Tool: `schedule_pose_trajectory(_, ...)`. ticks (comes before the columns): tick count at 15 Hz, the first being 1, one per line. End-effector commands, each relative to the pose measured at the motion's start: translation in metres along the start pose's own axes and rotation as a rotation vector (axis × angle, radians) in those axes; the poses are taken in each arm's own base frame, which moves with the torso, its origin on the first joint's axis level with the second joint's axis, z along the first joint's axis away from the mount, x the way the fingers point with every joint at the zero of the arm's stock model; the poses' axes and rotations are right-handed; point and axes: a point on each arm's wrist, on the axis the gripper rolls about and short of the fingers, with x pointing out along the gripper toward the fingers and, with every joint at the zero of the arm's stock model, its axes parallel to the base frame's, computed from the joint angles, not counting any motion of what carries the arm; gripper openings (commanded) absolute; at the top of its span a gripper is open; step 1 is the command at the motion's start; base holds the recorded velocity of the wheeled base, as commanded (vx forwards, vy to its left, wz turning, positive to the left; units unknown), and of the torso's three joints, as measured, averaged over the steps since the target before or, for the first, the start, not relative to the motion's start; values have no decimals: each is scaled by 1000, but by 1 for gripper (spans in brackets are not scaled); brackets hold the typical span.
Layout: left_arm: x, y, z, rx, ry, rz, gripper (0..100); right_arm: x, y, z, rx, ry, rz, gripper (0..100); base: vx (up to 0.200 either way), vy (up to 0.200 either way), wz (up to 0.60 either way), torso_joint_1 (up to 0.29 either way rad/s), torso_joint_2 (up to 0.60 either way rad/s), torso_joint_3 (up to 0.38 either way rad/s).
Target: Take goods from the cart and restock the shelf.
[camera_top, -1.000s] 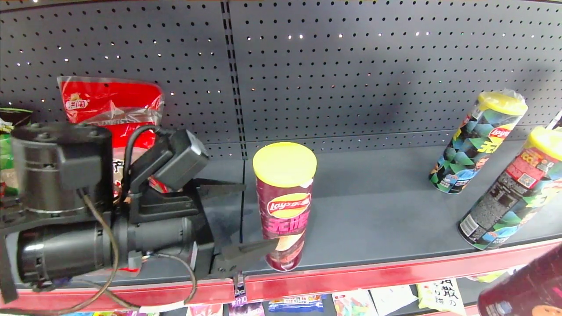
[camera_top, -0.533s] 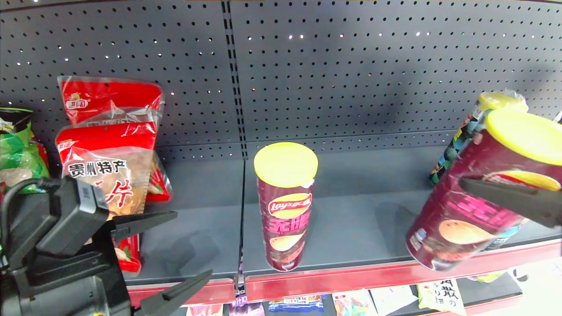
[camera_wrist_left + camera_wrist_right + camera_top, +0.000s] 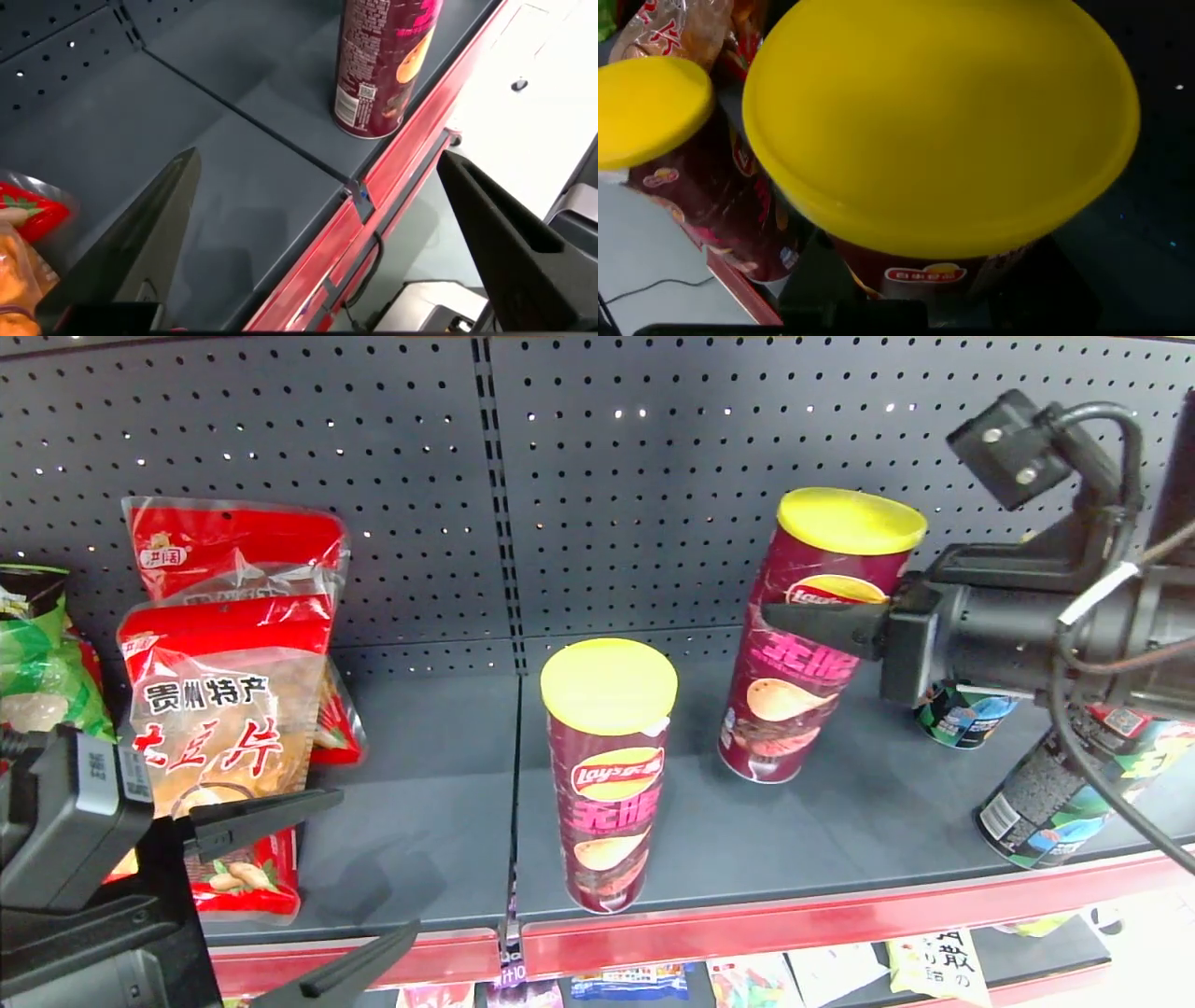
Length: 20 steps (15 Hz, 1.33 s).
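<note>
A maroon chip can with a yellow lid (image 3: 609,775) stands upright near the front of the grey shelf (image 3: 803,831). Behind and to its right a second maroon can (image 3: 808,644) leans, its base low over the shelf; I cannot tell if it touches. My right gripper (image 3: 826,621) is shut on this can's upper half, with one finger across its front. The right wrist view looks down on its lid (image 3: 943,121), with the standing can's lid (image 3: 649,107) beside it. My left gripper (image 3: 378,861) is open at the shelf's front left, holding nothing. Its fingers (image 3: 140,243) stop short of the standing can (image 3: 383,65).
Red peanut bags (image 3: 224,728) and a green bag (image 3: 37,663) fill the shelf's left end. Two multicoloured cans (image 3: 1055,803) (image 3: 962,714) lean at the right, behind and under my right arm. The red front rail (image 3: 747,924) edges the shelf; a perforated back wall (image 3: 653,504) closes it.
My right gripper has carried the second maroon can up from the lower right, then left and deeper over the shelf. My left gripper has drawn back from the standing can, to the left.
</note>
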Motion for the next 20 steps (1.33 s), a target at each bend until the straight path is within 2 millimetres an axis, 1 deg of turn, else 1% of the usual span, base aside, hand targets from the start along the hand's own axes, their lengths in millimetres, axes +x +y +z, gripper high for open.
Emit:
schedule_pose_trajectory(1,1,0,0,-1,2,-2,100,33,1,-5,3,29,26,0,0,0,0,0,0,0)
schedule_pose_trajectory(2,1,0,0,-1,2,-2,100,48,-1,-6,1,18,29,0,0,0,0,0,0,0)
schedule_pose_trajectory(5,1,1,1,-1,-1,4,100,76,2,-1,-4,2,52,0,0,0,0,0,0,0)
schedule_pose_trajectory(7,1,1,3,1,-9,3,100,91,1,-3,12,5,62,0,0,0,0,0,0,0)
schedule_pose_trajectory(10,1,2,9,4,-24,13,100,107,4,-4,28,8,85,0,0,0,0,0,0,0)
schedule_pose_trajectory(13,1,2,9,3,-20,13,100,117,14,-7,59,19,116,0,0,0,0,0,0,0)
schedule_pose_trajectory(15,1,2,9,3,-19,17,100,122,15,-12,62,31,119,0,0,0,0,0,0,0)
schedule_pose_trajectory(20,1,2,9,2,-15,21,100,133,14,-15,62,35,120,0,0,0,0,0,0,0)
